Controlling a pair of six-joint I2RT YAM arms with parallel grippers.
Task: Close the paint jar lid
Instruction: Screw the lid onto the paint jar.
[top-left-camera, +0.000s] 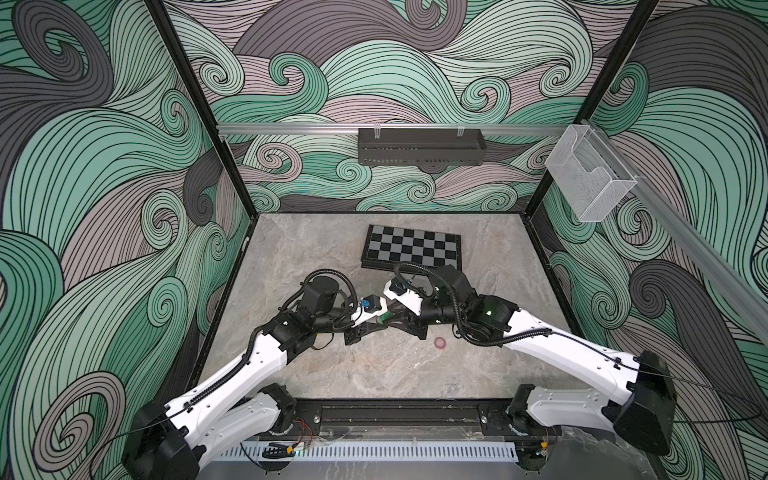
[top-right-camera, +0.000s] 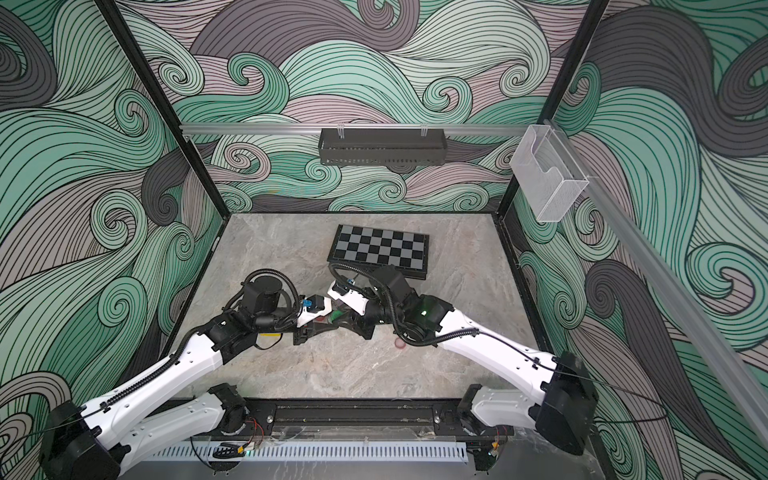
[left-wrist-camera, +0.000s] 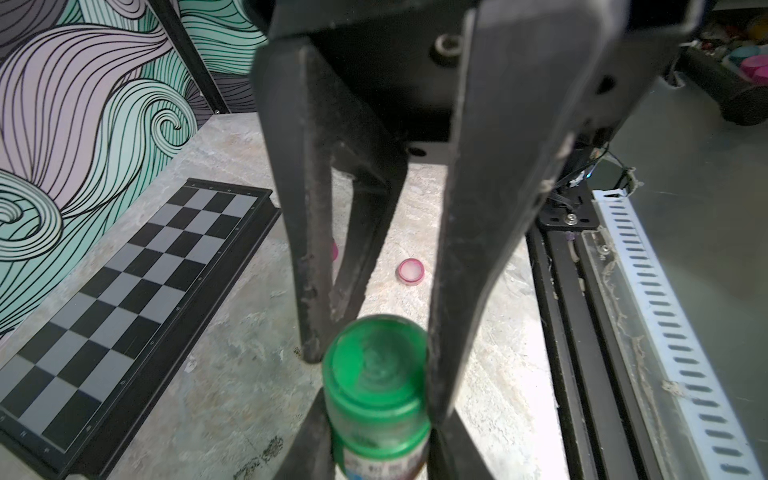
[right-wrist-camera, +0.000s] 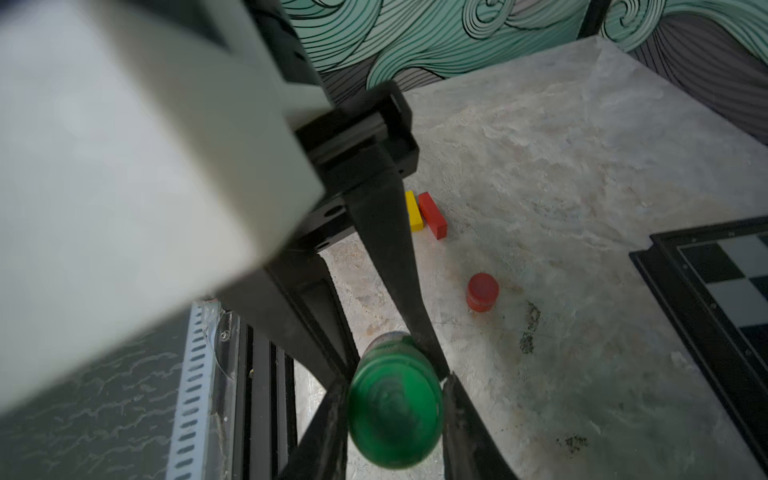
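paint jar: body cut off by bottom edge | yellow block: partly hidden

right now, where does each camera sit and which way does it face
Both top views: high above the robot's base, facing down at the table; the left arm and right arm show.
Left wrist: behind the left pincer, facing the green lid; the right pincer clamps it.
Right wrist: behind the right pincer, facing the lid's top; the left arm's white casing shows.
Shared: both wrist views catch the lid and chessboard.
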